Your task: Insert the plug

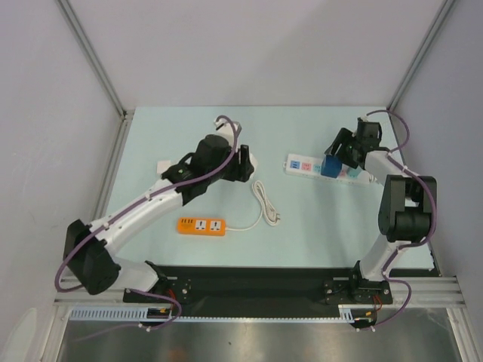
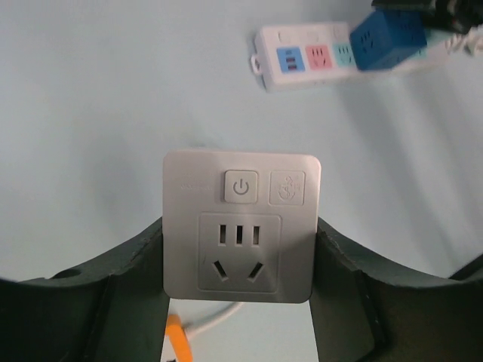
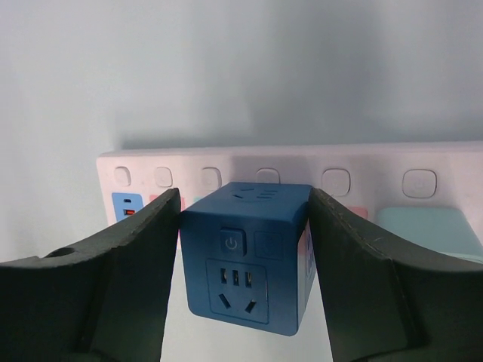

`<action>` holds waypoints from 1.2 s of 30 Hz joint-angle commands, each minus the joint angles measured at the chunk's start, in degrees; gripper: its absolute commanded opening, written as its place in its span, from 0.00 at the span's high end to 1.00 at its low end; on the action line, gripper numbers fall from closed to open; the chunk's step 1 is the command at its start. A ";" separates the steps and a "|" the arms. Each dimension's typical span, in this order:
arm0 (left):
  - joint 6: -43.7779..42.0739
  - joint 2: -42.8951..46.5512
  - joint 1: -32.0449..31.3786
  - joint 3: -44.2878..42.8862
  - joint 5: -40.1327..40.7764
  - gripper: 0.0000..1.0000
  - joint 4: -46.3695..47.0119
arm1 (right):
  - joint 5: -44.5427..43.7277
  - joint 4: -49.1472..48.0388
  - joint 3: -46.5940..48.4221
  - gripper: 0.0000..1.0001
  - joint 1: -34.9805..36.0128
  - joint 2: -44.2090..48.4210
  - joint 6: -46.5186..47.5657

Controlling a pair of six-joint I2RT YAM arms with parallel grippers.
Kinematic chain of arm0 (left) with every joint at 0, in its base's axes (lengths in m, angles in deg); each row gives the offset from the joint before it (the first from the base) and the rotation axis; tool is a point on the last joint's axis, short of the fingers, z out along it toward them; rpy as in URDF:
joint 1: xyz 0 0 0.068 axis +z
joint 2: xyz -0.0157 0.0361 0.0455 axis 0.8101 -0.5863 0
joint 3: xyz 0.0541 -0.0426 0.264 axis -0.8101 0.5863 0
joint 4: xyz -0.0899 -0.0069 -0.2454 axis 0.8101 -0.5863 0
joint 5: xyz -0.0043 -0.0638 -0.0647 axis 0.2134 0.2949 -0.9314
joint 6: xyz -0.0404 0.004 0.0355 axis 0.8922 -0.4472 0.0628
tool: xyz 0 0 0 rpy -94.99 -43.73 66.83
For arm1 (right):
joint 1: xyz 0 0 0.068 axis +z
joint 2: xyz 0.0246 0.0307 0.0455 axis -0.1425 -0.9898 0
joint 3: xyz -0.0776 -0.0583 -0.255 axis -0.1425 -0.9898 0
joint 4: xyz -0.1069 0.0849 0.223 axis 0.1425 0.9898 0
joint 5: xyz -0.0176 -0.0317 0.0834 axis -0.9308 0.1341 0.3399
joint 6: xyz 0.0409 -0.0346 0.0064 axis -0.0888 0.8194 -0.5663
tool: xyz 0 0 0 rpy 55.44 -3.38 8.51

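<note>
Plug (image 1: 330,167) is clamped in your right gripper (image 3: 243,219), over the white power strip (image 1: 302,164) near the far right corner. Your left gripper (image 2: 240,260) grips a white block (image 2: 240,219)

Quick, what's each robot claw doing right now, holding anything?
Left gripper: closed on the white square socket block.
Right gripper: closed on the blue plug, at the white power strip.
</note>
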 commanded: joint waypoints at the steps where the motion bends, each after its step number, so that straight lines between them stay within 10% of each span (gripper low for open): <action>1: 4.40 -3.83 -2.29 -9.03 6.97 1.00 2.52 | -0.83 5.64 -4.73 0.46 5.61 4.68 -9.83; 8: 7.83 -13.76 -4.76 -17.04 11.21 1.00 -0.47 | -7.18 7.22 -7.38 0.45 11.17 8.56 -12.12; 26: 11.97 -33.35 -9.15 -33.73 10.52 1.00 -6.08 | -4.02 12.23 -2.19 0.03 10.82 21.48 -6.33; 31: 13.54 -39.60 -9.24 -39.81 7.71 1.00 -9.43 | -3.49 12.50 -7.46 0.15 10.65 28.24 -4.83; 36: 15.21 -42.94 -9.24 -42.01 8.22 1.00 -10.75 | -0.51 11.18 -12.03 0.67 9.68 32.64 -3.51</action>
